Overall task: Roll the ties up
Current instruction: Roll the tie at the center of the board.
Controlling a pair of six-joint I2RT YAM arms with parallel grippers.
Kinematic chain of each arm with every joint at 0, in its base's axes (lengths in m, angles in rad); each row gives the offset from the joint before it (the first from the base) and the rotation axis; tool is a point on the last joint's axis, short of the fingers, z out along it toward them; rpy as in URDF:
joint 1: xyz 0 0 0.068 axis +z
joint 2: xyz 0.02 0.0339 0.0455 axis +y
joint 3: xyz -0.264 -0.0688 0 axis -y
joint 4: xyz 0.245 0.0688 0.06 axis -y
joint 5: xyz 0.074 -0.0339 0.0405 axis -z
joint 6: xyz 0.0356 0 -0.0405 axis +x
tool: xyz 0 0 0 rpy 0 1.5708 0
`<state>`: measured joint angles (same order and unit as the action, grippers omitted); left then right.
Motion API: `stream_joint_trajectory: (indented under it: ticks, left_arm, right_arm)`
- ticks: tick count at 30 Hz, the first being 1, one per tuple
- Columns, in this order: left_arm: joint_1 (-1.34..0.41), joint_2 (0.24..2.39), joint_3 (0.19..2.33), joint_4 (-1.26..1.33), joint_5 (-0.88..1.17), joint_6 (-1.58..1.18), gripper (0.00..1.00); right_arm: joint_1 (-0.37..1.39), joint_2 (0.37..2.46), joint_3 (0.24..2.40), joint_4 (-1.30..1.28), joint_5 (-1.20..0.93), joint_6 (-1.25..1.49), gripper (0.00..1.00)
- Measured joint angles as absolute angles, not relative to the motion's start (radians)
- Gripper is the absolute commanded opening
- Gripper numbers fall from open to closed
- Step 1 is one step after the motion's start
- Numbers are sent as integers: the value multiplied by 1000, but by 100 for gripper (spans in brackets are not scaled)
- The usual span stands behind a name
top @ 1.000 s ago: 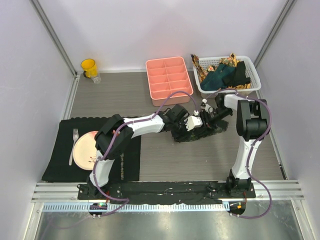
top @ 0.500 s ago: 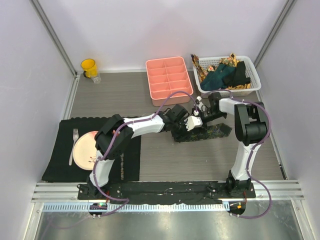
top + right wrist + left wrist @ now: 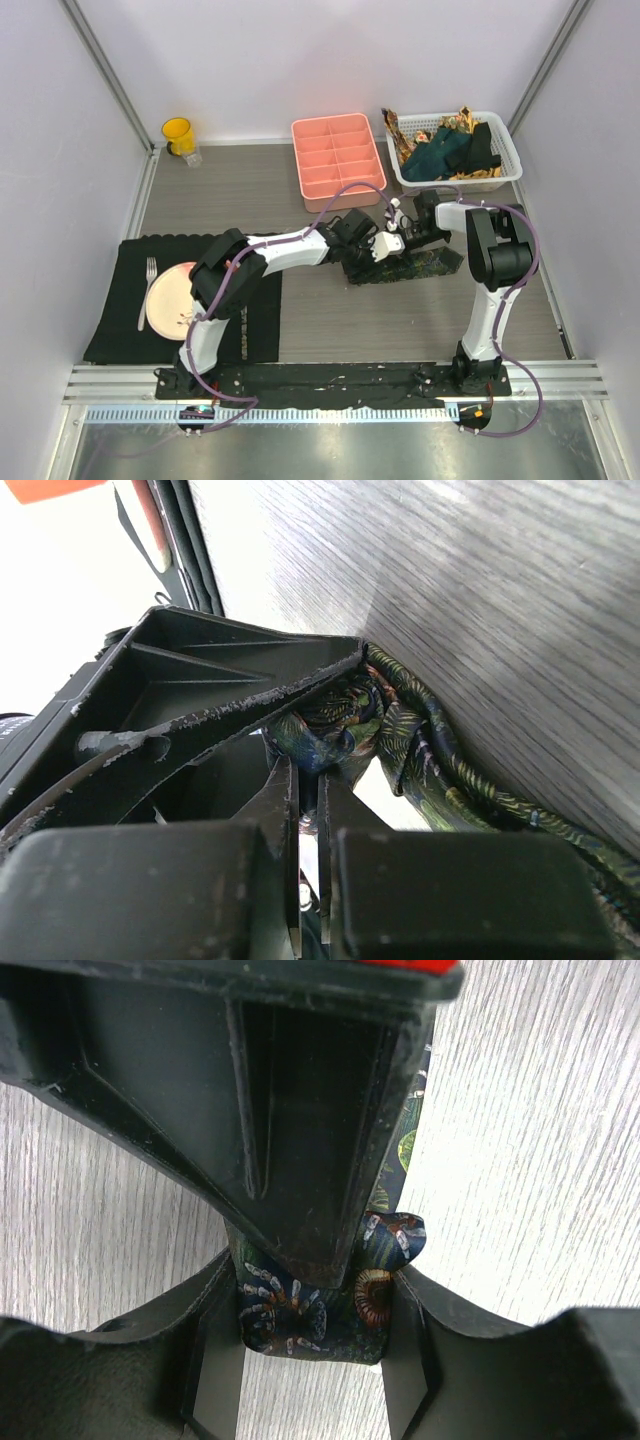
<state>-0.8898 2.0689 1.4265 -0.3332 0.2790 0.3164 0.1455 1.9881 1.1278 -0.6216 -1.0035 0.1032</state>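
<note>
A dark tie (image 3: 425, 264) with a small multicoloured pattern lies on the table in front of the basket. Its rolled end (image 3: 300, 1310) sits between the fingers of my left gripper (image 3: 378, 246) (image 3: 315, 1300), which is shut on it from both sides. My right gripper (image 3: 408, 237) (image 3: 318, 770) meets it from the right, jaws nearly together and pinching a fold of the same tie (image 3: 410, 740). One right finger (image 3: 300, 1110) fills the top of the left wrist view. Teal, black and gold-brown ties (image 3: 450, 148) are heaped in the basket.
A white basket (image 3: 511, 152) stands at the back right, with a pink compartment tray (image 3: 338, 160) to its left. A yellow cup (image 3: 178, 133) is at the back left. On a black placemat (image 3: 115, 325) at the near left lie a plate (image 3: 168, 296) and a fork (image 3: 146, 290).
My right gripper has moved left up against the left gripper and shut on the tie's rolled end. The left arm has stayed put, still gripping.
</note>
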Motion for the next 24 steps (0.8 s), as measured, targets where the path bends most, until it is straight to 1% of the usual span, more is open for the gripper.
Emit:
stream_joint_trajectory:
  ticks: [1,2,4,5,7,9,10,11,13,16,20,24]
  left_arm:
    - [-890,2069,1427,-333,280,316,32]
    - [-890,2069,1427,-333,281,316,39]
    - [-888,2069,1426,-330,284,314,45]
    - [-886,2065,1422,-323,290,313,50]
    - [-882,2054,1398,-295,302,310,56]
    - [-878,2039,1370,-263,315,308,68]
    - [-876,2031,1359,-258,321,301,71]
    - [-875,2025,1352,-257,327,293,85]
    - [-873,2018,1349,-260,344,279,88]
    - [-870,2008,1349,-258,361,245,99]
    - [-870,1946,1291,-191,364,207,100]
    - [-860,1794,1125,-35,385,170,100]
  right_arm:
    - [144,1991,1128,-623,-1006,100,1]
    - [142,1993,1129,-624,-1006,98,1]
    - [140,1999,1131,-628,-1010,93,1]
    - [139,2001,1132,-630,-1011,92,1]
    - [139,2003,1135,-635,-1008,89,1]
    - [139,2003,1136,-640,-995,89,1]
    - [139,2003,1136,-647,-987,88,1]
    - [139,2003,1136,-656,-979,87,1]
    - [137,2003,1136,-664,-965,86,1]
    - [134,2002,1136,-673,-952,86,1]
    - [134,1991,1136,-682,-926,86,1]
    - [134,1987,1136,-683,-914,86,1]
